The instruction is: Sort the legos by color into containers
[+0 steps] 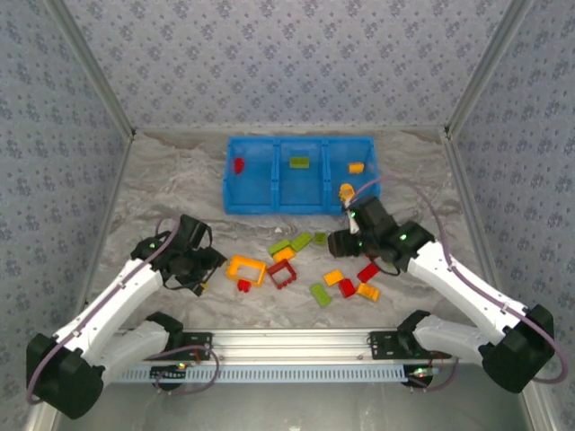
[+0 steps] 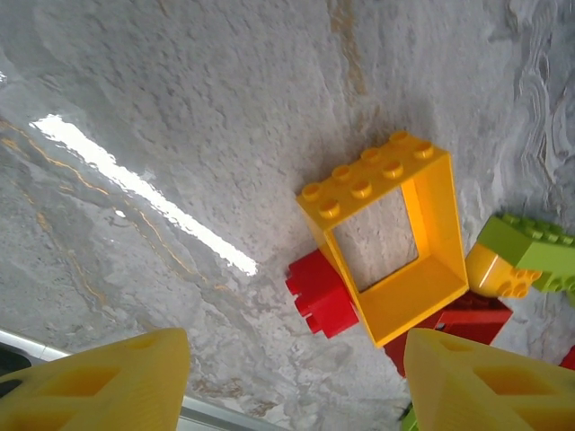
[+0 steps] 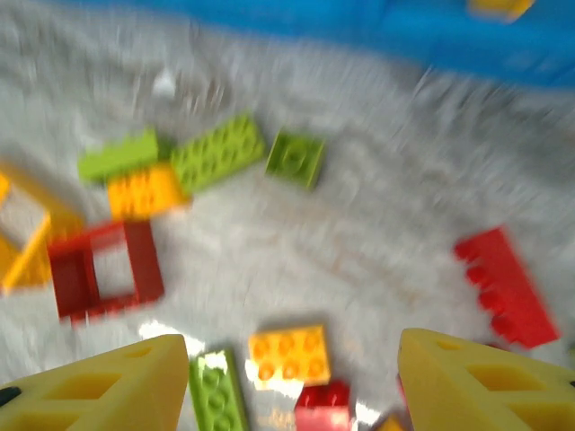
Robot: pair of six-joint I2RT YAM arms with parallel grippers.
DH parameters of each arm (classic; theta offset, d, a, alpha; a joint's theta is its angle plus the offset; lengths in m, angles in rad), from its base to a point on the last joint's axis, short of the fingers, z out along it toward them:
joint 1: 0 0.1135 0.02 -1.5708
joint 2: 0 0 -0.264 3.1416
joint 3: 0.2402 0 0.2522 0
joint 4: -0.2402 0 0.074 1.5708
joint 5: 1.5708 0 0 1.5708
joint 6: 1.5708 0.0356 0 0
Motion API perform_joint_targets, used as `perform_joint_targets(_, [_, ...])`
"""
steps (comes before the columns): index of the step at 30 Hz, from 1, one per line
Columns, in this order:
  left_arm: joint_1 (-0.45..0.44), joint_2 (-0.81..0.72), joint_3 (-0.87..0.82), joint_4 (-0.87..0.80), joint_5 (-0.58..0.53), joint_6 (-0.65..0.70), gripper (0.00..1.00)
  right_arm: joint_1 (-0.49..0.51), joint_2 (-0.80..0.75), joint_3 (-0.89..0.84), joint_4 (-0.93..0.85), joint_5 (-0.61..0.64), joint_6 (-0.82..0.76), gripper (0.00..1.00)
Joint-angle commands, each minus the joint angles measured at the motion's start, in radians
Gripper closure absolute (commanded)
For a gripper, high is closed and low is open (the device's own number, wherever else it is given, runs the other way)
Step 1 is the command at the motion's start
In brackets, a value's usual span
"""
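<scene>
The blue bin (image 1: 274,199) stands at the back with a red lego (image 1: 238,165) in its left compartment, a green one (image 1: 298,162) in the middle and an orange one (image 1: 357,167) in the right. Another orange-yellow brick (image 1: 346,189) shows at the right compartment's front wall; whether it rests on the rim I cannot tell. My left gripper (image 2: 296,382) hangs open just short of a yellow frame (image 2: 386,238) and a small red brick (image 2: 322,294). My right gripper (image 3: 287,382), open and holding nothing, hovers over an orange brick (image 3: 287,355) in the loose pile; that view is blurred.
Loose legos lie between the arms: a red frame (image 1: 281,273), green bricks (image 1: 301,241), a flat green one (image 1: 320,294), a red brick (image 1: 367,272) and orange ones (image 1: 367,290). Patterned walls close the table on three sides. A metal rail (image 1: 296,341) runs along the near edge.
</scene>
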Motion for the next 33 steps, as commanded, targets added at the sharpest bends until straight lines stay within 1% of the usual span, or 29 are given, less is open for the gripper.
perform_joint_targets(1, [-0.074,0.048,0.048,0.008,-0.02,0.018,0.37,0.059,-0.015,-0.02,-0.04,0.022,0.041,0.36])
perform_joint_targets(3, [-0.15,0.092,0.046,0.043,-0.023,0.028,0.38,0.061,-0.014,-0.026,-0.021,0.024,0.057,0.36])
perform_joint_targets(5, [-0.227,0.136,0.05,0.037,-0.065,0.033,0.39,0.06,-0.008,-0.019,-0.014,0.036,0.068,0.36])
perform_joint_targets(6, [-0.257,0.159,0.038,0.046,-0.076,0.029,0.42,0.058,-0.003,-0.017,-0.008,0.035,0.069,0.36])
perform_joint_targets(8, [-0.28,0.187,0.006,0.116,-0.066,0.029,0.48,0.057,0.006,-0.012,-0.002,0.03,0.068,0.36])
perform_joint_targets(9, [-0.293,0.195,-0.004,0.169,-0.063,0.057,0.51,0.058,0.009,-0.01,-0.004,0.024,0.069,0.36])
perform_joint_targets(10, [-0.306,0.209,0.004,0.207,-0.05,0.116,0.52,0.058,0.011,-0.007,-0.006,0.02,0.067,0.36])
perform_joint_targets(11, [-0.329,0.236,0.035,0.198,-0.049,0.208,0.51,0.059,0.01,-0.007,-0.013,0.018,0.065,0.36])
perform_joint_targets(13, [-0.398,0.293,0.108,0.097,-0.101,0.381,0.46,0.057,0.003,-0.007,-0.022,0.017,0.055,0.36])
perform_joint_targets(14, [-0.447,0.312,0.126,0.053,-0.141,0.452,0.43,0.055,0.0,-0.008,-0.027,0.018,0.049,0.36])
perform_joint_targets(15, [-0.487,0.325,0.124,0.02,-0.175,0.498,0.4,0.052,-0.003,-0.009,-0.032,0.017,0.043,0.36])
perform_joint_targets(16, [-0.503,0.333,0.108,0.009,-0.193,0.519,0.38,0.048,-0.005,-0.009,-0.035,0.016,0.039,0.36])
perform_joint_targets(20, [-0.503,0.332,0.033,0.085,-0.256,0.557,0.28,0.034,-0.018,0.001,-0.047,0.005,0.03,0.36])
perform_joint_targets(22, [-0.501,0.357,0.028,0.103,-0.289,0.566,0.26,0.033,-0.025,0.01,-0.052,-0.007,0.031,0.36])
perform_joint_targets(24, [-0.501,0.379,0.008,0.14,-0.289,0.577,0.24,0.031,-0.035,0.012,-0.06,-0.012,0.034,0.36])
perform_joint_targets(27, [-0.5,0.395,-0.022,0.217,-0.266,0.596,0.24,0.027,-0.043,0.009,-0.065,-0.01,0.043,0.36])
perform_joint_targets(30, [-0.488,0.408,-0.006,0.237,-0.283,0.629,0.25,0.025,-0.038,0.012,-0.065,-0.016,0.048,0.36])
perform_joint_targets(31, [-0.474,0.416,-0.001,0.237,-0.283,0.639,0.26,0.025,-0.036,0.014,-0.064,-0.016,0.05,0.36])
perform_joint_targets(33, [-0.451,0.433,0.008,0.279,-0.275,0.664,0.32,0.025,-0.028,0.018,-0.063,-0.02,0.052,0.36])
